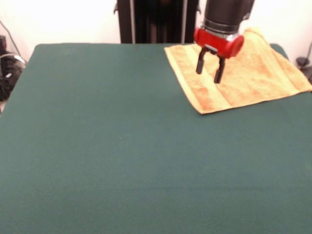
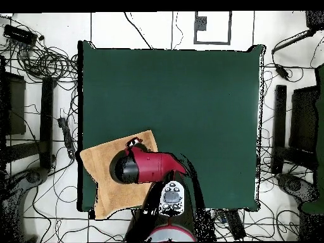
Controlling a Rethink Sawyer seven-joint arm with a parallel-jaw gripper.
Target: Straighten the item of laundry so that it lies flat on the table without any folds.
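Towel (image 1: 243, 73), yellow-orange terry, sits on the dark green worktop (image 1: 122, 156) in the far right corner in the front view; in the overhead view the same towel (image 2: 104, 168) is at the lower left corner, by the robot's base. Lies mostly spread out, roughly rectangular, rotated against the worktop edges so its sides run diagonal. Long axis in the front view goes from the near-left corner up toward the far right. Paler woven band runs parallel to the left short end, just inside it. Right corner reaches the worktop's right edge, and in the overhead view the towel's outer side overlaps the worktop edge slightly. Far edge near the arm looks a bit humped, not fully flat; cannot tell if it is a real fold.

Arm (image 2: 152, 166), red and black, reaches from the base across to the towel, wrist pointing straight down. Hand (image 1: 210, 67) hangs over the towel's left-central part, red collar above two black fingers (image 1: 200, 63) pointing down. Fingers are spread apart with a clear gap, gripping nothing. Tips are clearly above the cloth, not touching it. In the overhead view the wrist body hides the hand and the towel's middle.

Rest of the worktop is plain green.
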